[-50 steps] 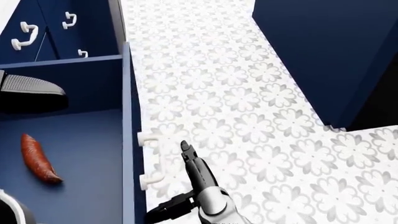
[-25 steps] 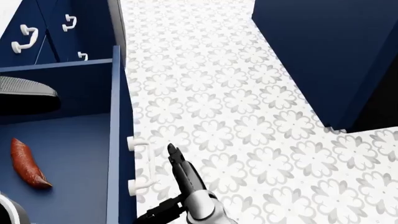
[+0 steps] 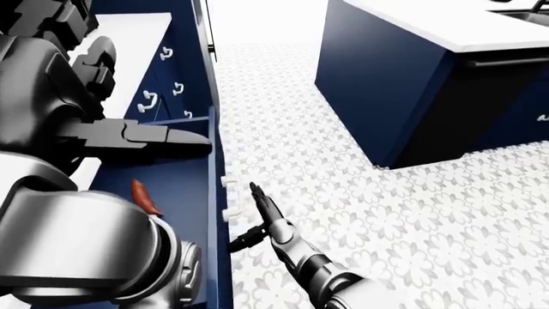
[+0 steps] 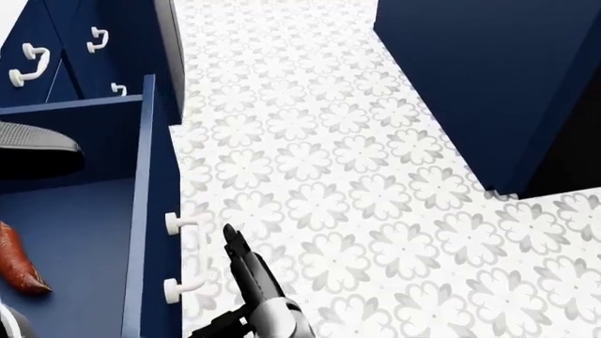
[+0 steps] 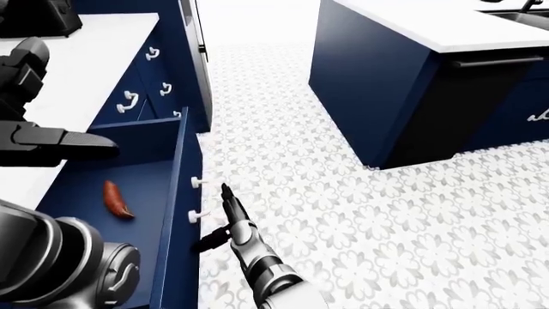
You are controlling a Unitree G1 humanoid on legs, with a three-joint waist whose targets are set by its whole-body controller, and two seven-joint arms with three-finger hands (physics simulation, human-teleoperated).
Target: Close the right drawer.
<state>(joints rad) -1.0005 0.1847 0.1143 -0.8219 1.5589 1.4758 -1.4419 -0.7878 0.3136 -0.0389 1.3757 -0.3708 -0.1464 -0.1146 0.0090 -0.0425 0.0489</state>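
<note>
Right hand [image 4: 246,282], fingers extended and holding nothing, sits just beside the white handle [image 4: 181,257] on the open drawer's [image 4: 149,211] face (a red sausage-like item [image 4: 17,267] lies inside); a flat, square push leftward should shut it.

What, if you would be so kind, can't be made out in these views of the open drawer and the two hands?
- Whether the right hand touches the drawer handle: head view shows its fingers beside it, the contact not visible.
- The reddish item in the drawer: too small to identify; the head view's left edge cuts it.
- The left hand: only dark fingers over the drawer show, its grip unclear.
- The drawer's near end: hidden by the robot's arm in the left-eye view.
</note>
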